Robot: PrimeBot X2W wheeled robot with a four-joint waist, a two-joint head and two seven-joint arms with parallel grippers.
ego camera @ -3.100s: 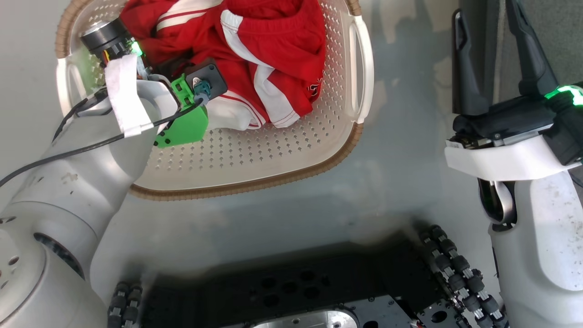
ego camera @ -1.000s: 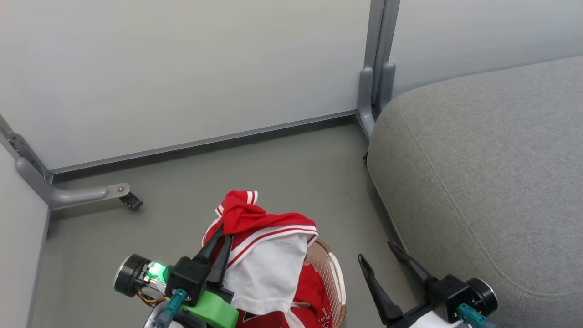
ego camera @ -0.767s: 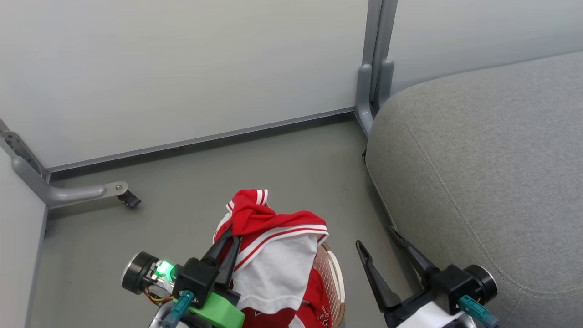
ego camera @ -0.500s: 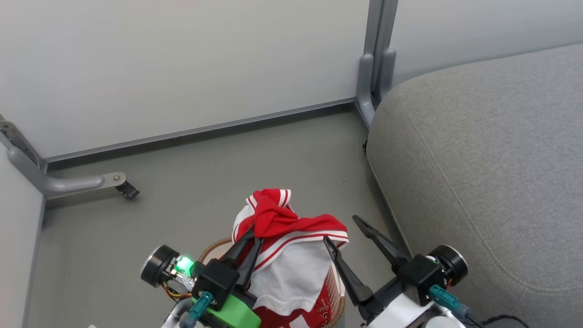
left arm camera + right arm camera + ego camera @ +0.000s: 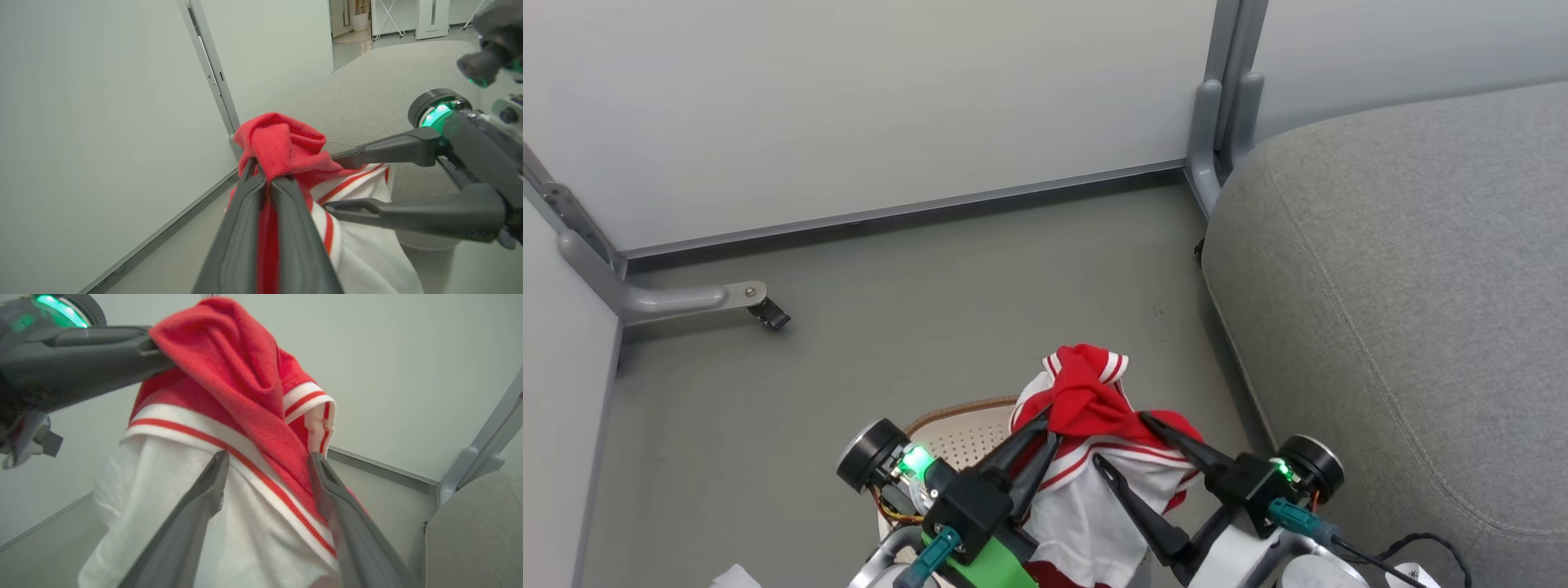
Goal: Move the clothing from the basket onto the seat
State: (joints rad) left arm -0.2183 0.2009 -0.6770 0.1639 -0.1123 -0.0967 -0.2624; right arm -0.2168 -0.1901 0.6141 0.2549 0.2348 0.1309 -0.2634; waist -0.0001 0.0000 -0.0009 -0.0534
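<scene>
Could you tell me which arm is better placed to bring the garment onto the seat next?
Probably right: the left tool is shut on the red garment over the basket; the right tool, nearer the seat, stands open astride it.

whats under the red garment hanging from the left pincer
Part of the basket: brown rim and perforated wall. The garment and left pincer cover the rest, so its contents are hidden.

The grey floor point(image 5: 931, 327) bears the basket point(image 5: 964, 406), the seat point(image 5: 1405, 286) and a partition foot point(image 5: 678, 298).
</scene>
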